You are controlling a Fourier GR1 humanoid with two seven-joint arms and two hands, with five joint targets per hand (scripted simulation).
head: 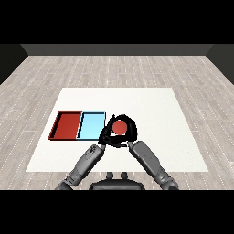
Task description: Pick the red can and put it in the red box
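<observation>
The right robot hand (130,127) is curling round the red can (119,126), holding it upright just right of the light blue tray (91,125), while the red tray (67,124) is lying farther left, beyond the blue one, nearer the left arm.
</observation>
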